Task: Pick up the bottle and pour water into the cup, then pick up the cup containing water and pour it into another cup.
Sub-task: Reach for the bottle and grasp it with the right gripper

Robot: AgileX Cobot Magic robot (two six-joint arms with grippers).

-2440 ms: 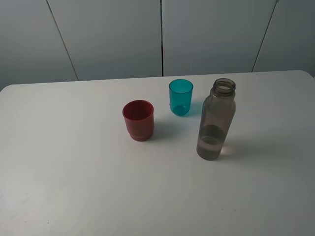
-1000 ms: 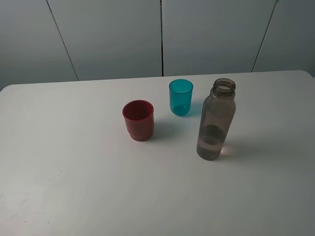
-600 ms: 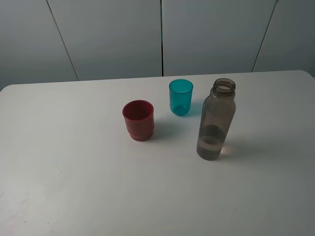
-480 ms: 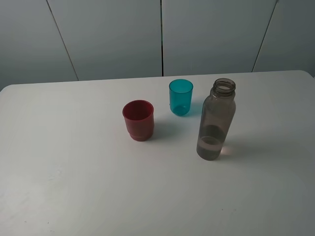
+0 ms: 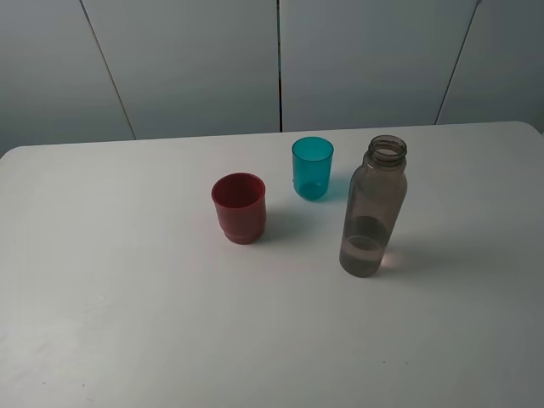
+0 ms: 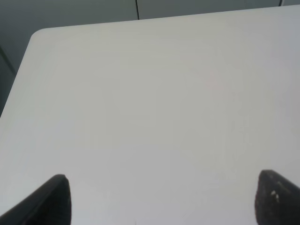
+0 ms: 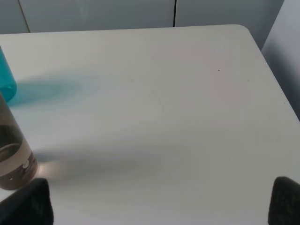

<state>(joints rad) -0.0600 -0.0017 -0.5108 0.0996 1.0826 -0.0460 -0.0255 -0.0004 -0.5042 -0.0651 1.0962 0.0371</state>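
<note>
The tall smoky bottle (image 5: 373, 206) stands upright right of the table's middle, with a little water at its bottom; its lower part (image 7: 11, 154) shows in the right wrist view. The teal cup (image 5: 312, 168) stands just behind and left of it, and its edge (image 7: 6, 82) shows in the right wrist view. The red cup (image 5: 239, 207) stands further left. Neither arm appears in the exterior view. My right gripper (image 7: 159, 206) is open over bare table, right of the bottle. My left gripper (image 6: 161, 201) is open over bare table near the left corner.
The white table (image 5: 153, 323) has rounded far corners (image 6: 40, 35). Grey wall panels (image 5: 280, 59) rise behind its back edge. The table's right edge (image 7: 276, 79) runs close to my right gripper.
</note>
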